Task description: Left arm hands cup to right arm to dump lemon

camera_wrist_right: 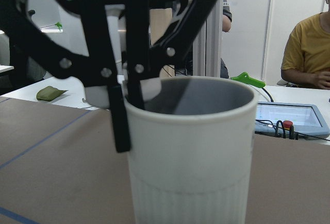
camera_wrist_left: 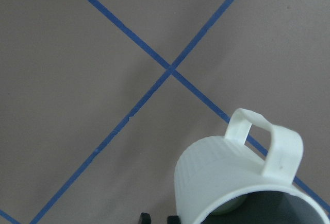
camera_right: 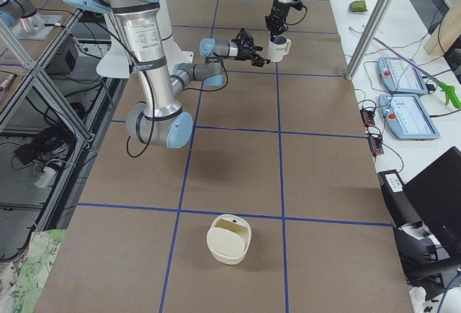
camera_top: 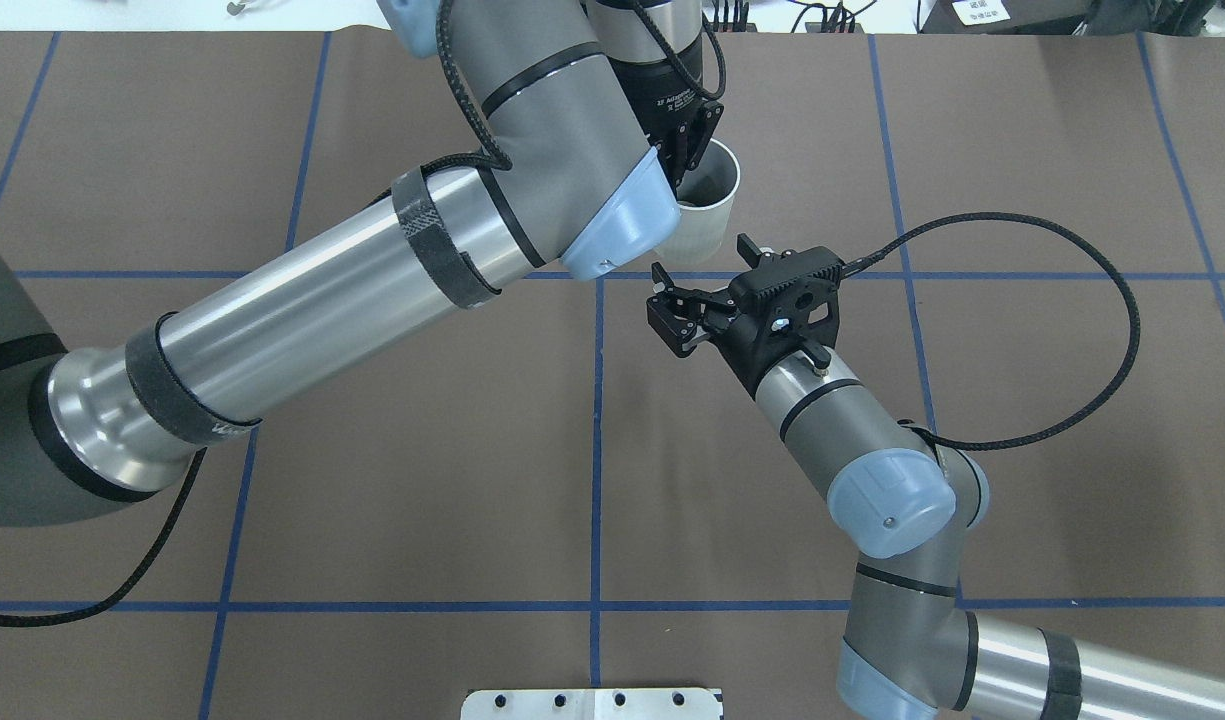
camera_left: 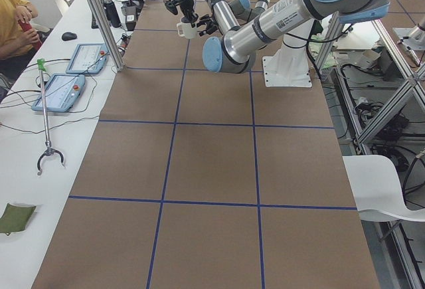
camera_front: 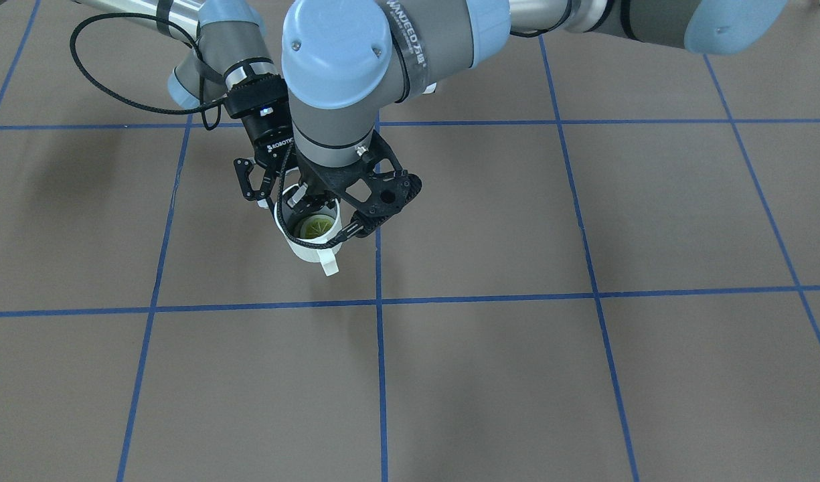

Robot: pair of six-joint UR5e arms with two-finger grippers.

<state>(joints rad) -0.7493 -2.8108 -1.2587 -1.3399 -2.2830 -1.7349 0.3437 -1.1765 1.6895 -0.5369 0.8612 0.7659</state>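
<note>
Evidently the hand-over is the step in hand: the cup (camera_front: 304,252) seems to hang upright well above the surface (camera_front: 517,375), with the lemon (camera_front: 314,227) lying cut face up at its bottom; the left hand (camera_front: 308,199) is clenched on the rim, one finger inside and one outside; the right hand (camera_top: 669,312) is spread wide just beside the cup's wall, grasping nothing. Next, the right hand likely needs to close round the body, clear of the handle, before the left lets go. Whether its fingers touch the cup cannot be told; the left arm (camera_top: 532,150) covers part of the cup from overhead; the lettering does not show.
</note>
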